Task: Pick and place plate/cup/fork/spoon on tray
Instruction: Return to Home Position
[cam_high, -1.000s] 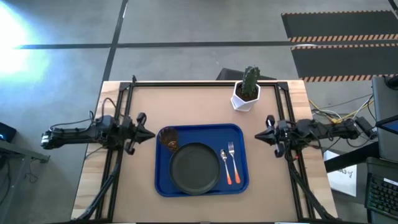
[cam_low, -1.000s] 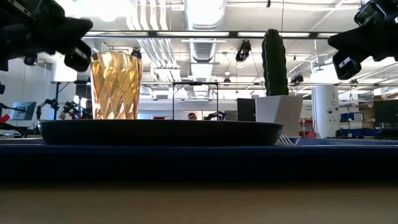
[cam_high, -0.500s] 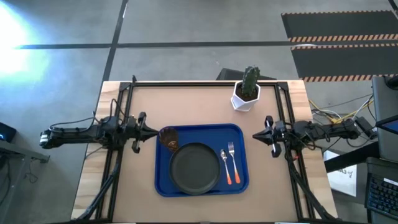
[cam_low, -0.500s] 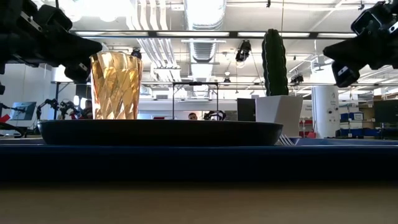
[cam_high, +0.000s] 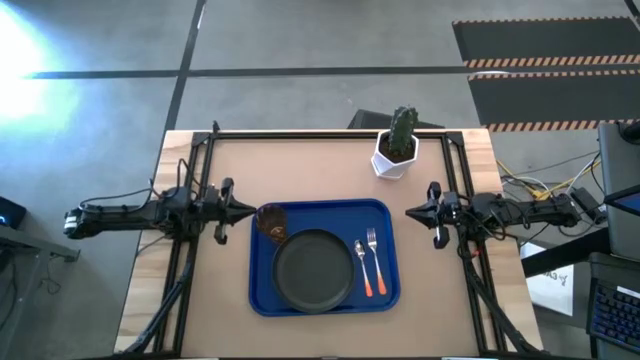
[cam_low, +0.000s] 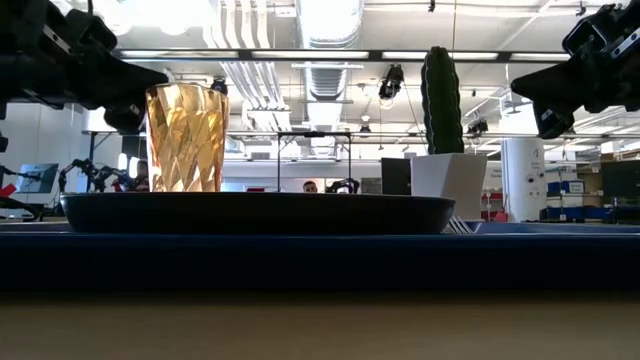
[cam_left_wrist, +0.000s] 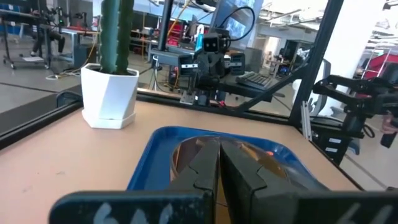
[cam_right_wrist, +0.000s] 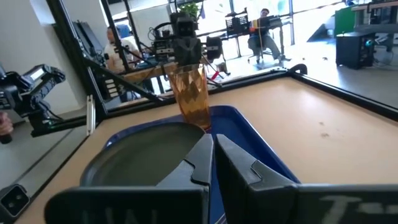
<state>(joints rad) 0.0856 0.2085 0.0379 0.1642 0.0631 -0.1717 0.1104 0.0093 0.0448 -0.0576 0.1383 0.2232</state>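
Note:
The blue tray (cam_high: 330, 212) lies at the table's middle. On it rest the dark plate (cam_high: 314, 270), the amber cup (cam_high: 271, 222) upright at its far left corner, and the spoon (cam_high: 363, 266) and fork (cam_high: 374, 258) side by side on its right part. My left gripper (cam_high: 250, 212) is shut and hangs level just left of the cup, touching nothing. My right gripper (cam_high: 410, 213) is shut and hangs level off the tray's right edge. The right wrist view shows the cup (cam_right_wrist: 189, 93) behind the plate (cam_right_wrist: 137, 155).
A white pot with a green cactus (cam_high: 397, 150) stands near the far edge, behind the tray's right corner. Black frame rails (cam_high: 330, 134) run along the far edge and both sides. Bare tabletop lies between tray and far rail.
My left gripper has turned a little in place; its shut tip now points level toward the cup. My right gripper has shifted slightly. Both stay shut. Nothing on the tray has moved.

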